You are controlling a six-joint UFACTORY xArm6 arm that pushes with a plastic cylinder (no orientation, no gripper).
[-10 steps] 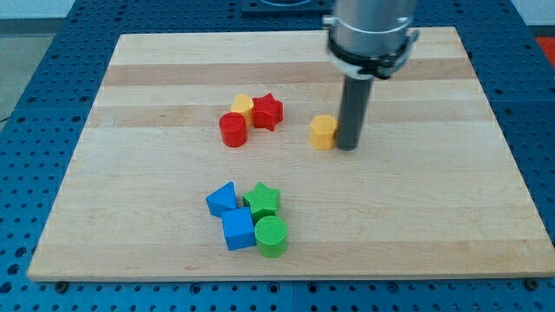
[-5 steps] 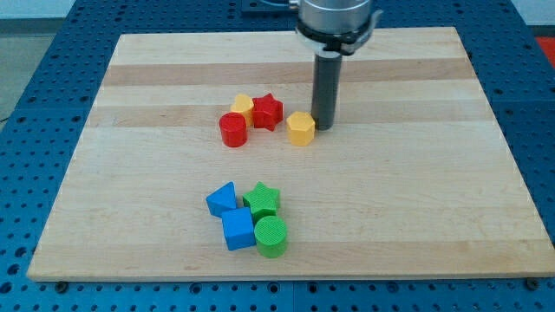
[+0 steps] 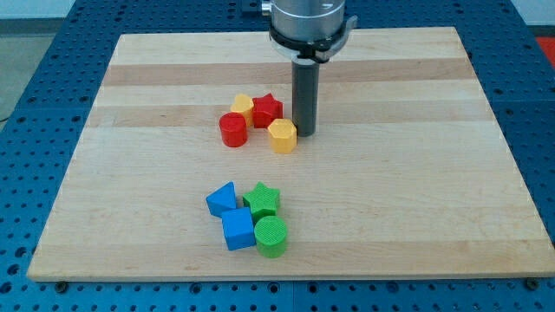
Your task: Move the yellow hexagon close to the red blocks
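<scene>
Yellow hexagon (image 3: 282, 136) sits just in front of the red star (image 3: 267, 111), near the red cylinder (image 3: 232, 129).
My tip (image 3: 304, 132), a bare rod grasping nothing, touches the hexagon's right side.

My tip (image 3: 304, 132) touches yellow hexagon (image 3: 282, 136); red star (image 3: 267, 111) just beside.

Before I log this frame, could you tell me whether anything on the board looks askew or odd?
Nothing stands out. My tip sits just right of the yellow hexagon, beside the red star; every block lies flat on the board.
</scene>
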